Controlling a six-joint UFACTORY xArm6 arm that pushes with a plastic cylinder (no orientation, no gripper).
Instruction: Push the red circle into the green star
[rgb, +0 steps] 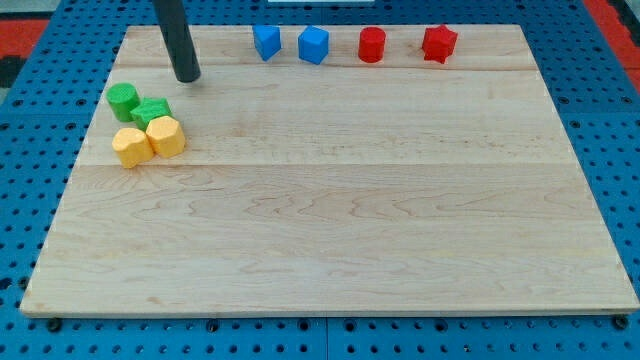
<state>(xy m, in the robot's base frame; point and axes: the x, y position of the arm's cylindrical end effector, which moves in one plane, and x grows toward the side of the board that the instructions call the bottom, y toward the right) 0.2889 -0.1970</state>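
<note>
The red circle (372, 45) is a round red block near the view's top, right of centre. The green star (152, 112) lies at the view's left, touching a green circle (123, 100) on its upper left. My tip (187, 77) rests on the board just above and to the right of the green star, far to the left of the red circle. The dark rod rises from the tip toward the view's top.
A red star-like block (439, 43) sits right of the red circle. Two blue blocks (267, 42) (313, 45) sit left of it. Two yellow blocks (132, 146) (166, 136) lie just below the green star. The wooden board (330, 230) lies on a blue pegboard.
</note>
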